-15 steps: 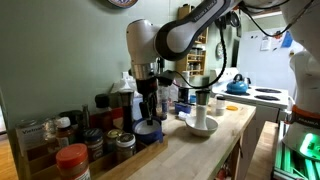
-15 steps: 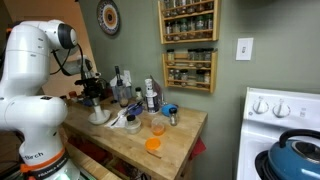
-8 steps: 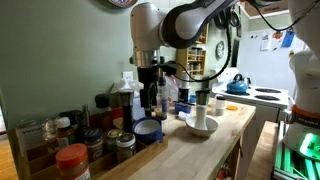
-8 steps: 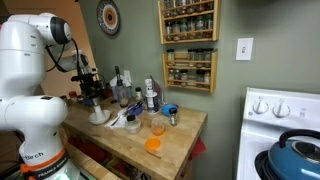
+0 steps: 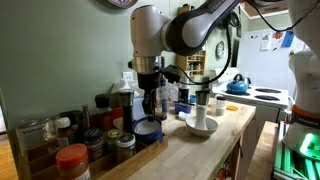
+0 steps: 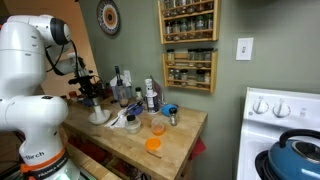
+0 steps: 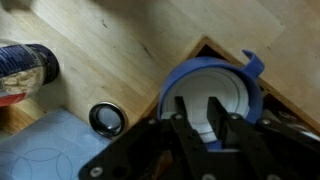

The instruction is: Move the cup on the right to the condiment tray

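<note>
The short dark-blue cup (image 5: 147, 130) stands at the far end of the light-wood condiment tray (image 5: 33, 152), beside its spice jars. In the wrist view the cup (image 7: 215, 92) shows a blue rim and pale inside, set in the tray's corner (image 7: 178, 68). My gripper (image 5: 148, 104) hangs straight above the cup with a gap to it. In the wrist view the gripper's fingers (image 7: 198, 118) are apart over the cup's mouth and hold nothing. In an exterior view the arm hides the cup, and the gripper (image 6: 92, 95) hangs over the back of the counter.
A white bowl (image 5: 201, 124) with a tall white grinder (image 5: 203, 102) stands on the counter nearby. The wrist view shows a glass jar (image 7: 25, 62), a small round metal lid (image 7: 106, 120) and a pale blue cloth (image 7: 45, 152). Bottles stand behind the gripper.
My gripper has risen from down at the cup to a little above it. The cup stays in the tray's corner.
</note>
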Robot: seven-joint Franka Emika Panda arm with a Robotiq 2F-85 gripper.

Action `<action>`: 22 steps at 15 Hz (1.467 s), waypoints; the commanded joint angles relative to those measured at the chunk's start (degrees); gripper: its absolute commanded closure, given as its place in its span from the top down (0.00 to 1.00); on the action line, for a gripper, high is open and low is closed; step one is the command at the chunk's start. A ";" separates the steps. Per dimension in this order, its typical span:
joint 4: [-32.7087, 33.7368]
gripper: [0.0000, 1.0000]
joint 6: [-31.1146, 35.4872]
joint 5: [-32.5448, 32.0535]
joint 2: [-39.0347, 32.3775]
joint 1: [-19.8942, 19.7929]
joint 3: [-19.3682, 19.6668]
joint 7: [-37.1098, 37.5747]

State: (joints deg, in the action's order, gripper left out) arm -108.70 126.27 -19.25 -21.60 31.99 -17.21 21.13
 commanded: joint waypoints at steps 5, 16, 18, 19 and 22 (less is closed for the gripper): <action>1.98 0.00 -0.81 -5.21 -3.07 2.41 2.63 2.25; 4.82 0.00 -2.88 -2.72 -7.16 2.30 3.44 -0.04; 5.70 0.00 -3.60 0.11 -7.98 1.44 2.65 -1.94; 6.25 0.00 -4.11 2.50 -8.47 0.78 1.96 -3.74; 7.93 0.00 -6.00 8.98 -9.80 -0.56 0.51 -8.85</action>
State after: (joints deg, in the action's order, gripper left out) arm -103.33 122.88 -15.72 -28.46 33.09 -14.76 16.82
